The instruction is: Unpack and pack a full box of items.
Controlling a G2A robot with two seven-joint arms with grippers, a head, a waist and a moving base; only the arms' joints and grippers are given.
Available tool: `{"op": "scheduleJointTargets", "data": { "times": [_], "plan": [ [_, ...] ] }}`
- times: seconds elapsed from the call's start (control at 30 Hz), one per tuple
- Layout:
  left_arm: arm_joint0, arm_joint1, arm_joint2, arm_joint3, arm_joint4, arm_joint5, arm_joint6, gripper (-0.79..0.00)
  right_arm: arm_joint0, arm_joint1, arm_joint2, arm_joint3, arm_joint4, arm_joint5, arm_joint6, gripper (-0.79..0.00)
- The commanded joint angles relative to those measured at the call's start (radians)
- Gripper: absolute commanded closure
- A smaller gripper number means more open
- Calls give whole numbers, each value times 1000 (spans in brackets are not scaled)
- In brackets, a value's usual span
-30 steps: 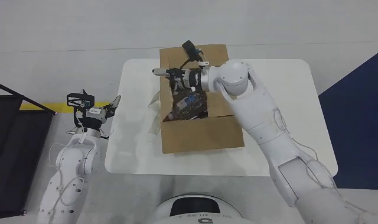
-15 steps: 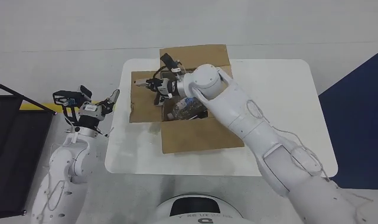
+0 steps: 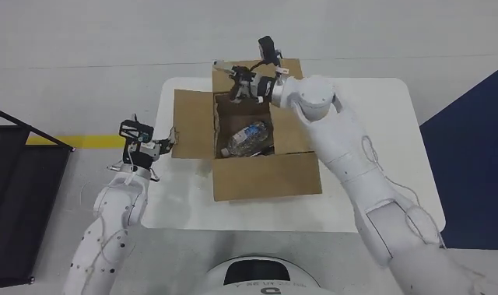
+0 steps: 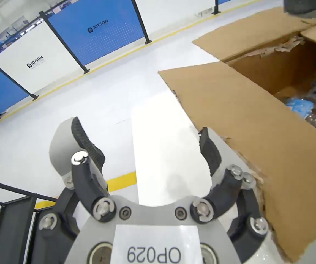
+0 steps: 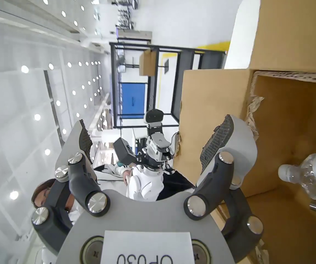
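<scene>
An open cardboard box (image 3: 268, 178) stands in the middle of the white table (image 3: 373, 139), with its flaps spread outward. A clear plastic bottle (image 3: 247, 137) lies inside it, with another item beside it; the bottle (image 5: 310, 173) also shows in the right wrist view. My right gripper (image 3: 232, 79) hangs open over the box's far edge, holding nothing. My left gripper (image 3: 165, 139) is open at the outer edge of the left flap (image 3: 193, 124). In the left wrist view, that gripper (image 4: 147, 146) has one fingertip (image 4: 209, 149) right beside the flap (image 4: 243, 116).
A black metal rack (image 3: 23, 186) stands on the floor left of the table. The table's right side is bare. A yellow line (image 3: 85, 141) runs along the floor by the left arm. Blue and white barrier panels (image 4: 92, 28) stand far behind.
The right gripper went out over the left flap, which folded open, then drew back to the box's far edge. The left gripper moved right, up to that flap's outer edge.
</scene>
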Motion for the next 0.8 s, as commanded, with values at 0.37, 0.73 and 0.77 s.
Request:
{"op": "scheduleJointTargets", "data": {
  "times": [0.37, 0.73, 0.77],
  "plan": [
    [14, -1, -25, -95, 28, -41, 164, -785, -384, 91, 397, -397, -142, 58, -211, -785],
    [-55, -8, 93, 43, 343, 18, 17, -785, -409, 111, 402, -358, -251, 128, -229, -785],
    [-61, -8, 95, 60, 352, 21, 12, -785, -412, 112, 403, -356, -251, 133, -227, -785]
  ]
}}
